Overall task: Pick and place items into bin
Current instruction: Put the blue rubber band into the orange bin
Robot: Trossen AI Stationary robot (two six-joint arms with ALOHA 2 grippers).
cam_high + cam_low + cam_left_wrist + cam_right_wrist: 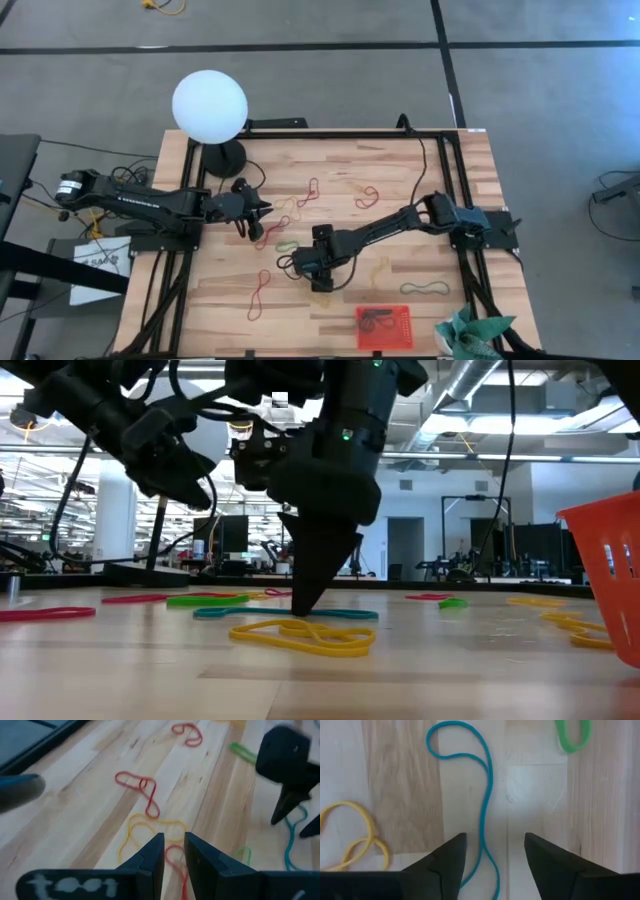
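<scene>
Right gripper (495,851) jaws spread wide, empty, straddling a teal band (482,805) on the table (400,780); yellow band (355,837) beside, green band (573,734) near. Left gripper (173,851) jaws a narrow gap apart, empty, above red band (141,787). Bin (384,326) near table edge, well apart.

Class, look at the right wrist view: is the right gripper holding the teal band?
No. The open right gripper merely straddles the teal band lying on the table.
</scene>
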